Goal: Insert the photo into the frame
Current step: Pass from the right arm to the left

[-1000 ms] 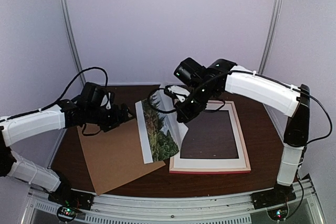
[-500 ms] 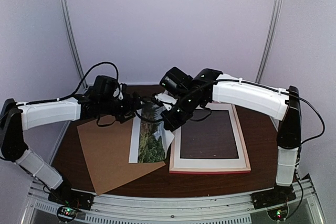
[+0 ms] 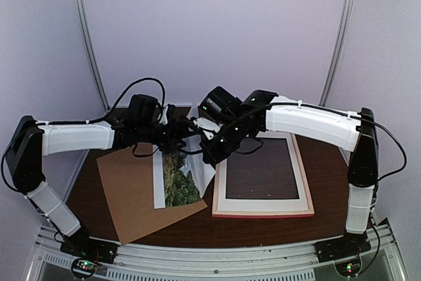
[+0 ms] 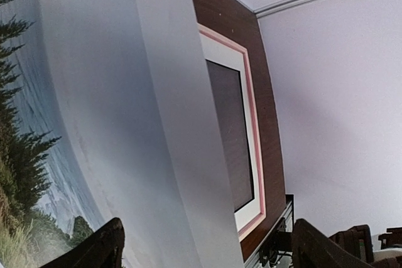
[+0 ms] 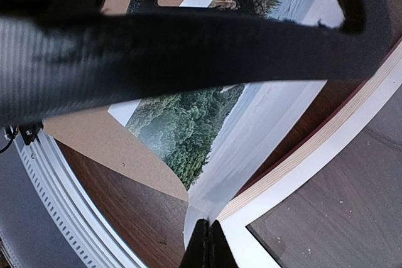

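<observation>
- The right gripper (image 5: 206, 243) has its jaws pressed together on the white border of the photo (image 5: 188, 117), at the side nearest the frame (image 5: 295, 161).
- That side of the print is lifted and bowed. The rest of it lies on the brown backing board (image 3: 128, 192).
- The left gripper (image 4: 207, 240) has its jaws spread wide over the photo's far end. The printed sky and white border fill most of the space between its fingers (image 4: 100, 249).
- In the top view both grippers crowd together over that far end, with black cables (image 3: 141, 87) looping above.
- The frame lies flat on the dark table (image 3: 329, 169), just right of the photo. It holds a white mat (image 3: 221, 185) around a dark window.
- Whether the raised paper edge touches the frame's left rail cannot be told.
- A dark blurred band (image 5: 157, 36) crosses the upper half of the right wrist view and hides the photo's far part.
- In the top view the arms cover the photo's far end and the frame's far left corner.
- The pinch point shows near the bottom of the right wrist view.
- A narrow strip of table lies right of the frame, near the booth wall (image 3: 388, 64).
- The board's near corner sits close to the metal rail (image 3: 217, 255).
</observation>
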Action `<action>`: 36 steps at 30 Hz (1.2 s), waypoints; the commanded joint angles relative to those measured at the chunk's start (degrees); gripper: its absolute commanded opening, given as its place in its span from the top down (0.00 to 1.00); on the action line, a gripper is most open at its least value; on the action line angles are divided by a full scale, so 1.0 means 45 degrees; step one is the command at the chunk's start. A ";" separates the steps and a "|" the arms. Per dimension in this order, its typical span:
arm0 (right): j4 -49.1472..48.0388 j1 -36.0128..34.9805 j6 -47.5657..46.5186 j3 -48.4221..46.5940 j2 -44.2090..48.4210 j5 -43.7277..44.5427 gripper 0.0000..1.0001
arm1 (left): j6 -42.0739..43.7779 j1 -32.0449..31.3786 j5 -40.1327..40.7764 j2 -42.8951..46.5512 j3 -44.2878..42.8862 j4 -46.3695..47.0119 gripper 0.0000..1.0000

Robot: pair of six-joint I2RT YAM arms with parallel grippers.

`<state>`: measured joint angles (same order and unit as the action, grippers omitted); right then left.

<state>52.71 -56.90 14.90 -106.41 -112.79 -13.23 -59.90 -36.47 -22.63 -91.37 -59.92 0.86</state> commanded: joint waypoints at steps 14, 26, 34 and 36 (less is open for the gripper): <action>-0.0530 0.0071 0.0166 0.0737 0.0469 -0.0272 1.00 | 0.1769 -0.0670 0.0435 -0.2264 -0.3177 -0.2387 0.12; -0.0600 0.0085 0.0223 0.0737 0.0311 -0.0375 1.00 | 0.3062 -0.1016 0.2483 -0.2810 -0.4576 -0.4788 0.33; -0.0601 0.0073 0.0245 0.0650 0.0212 -0.0402 1.00 | 0.3511 -0.1124 0.2747 -0.3155 -0.5076 -0.5293 0.53; -0.0619 0.0078 0.0245 0.0656 0.0187 -0.0436 1.00 | 0.3540 -0.1134 0.2761 -0.3202 -0.5147 -0.5346 0.56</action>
<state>50.74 -56.27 15.86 -103.55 -111.79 -14.66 -45.93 -41.10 -11.70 -104.97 -80.97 -22.13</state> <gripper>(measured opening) 0.006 0.466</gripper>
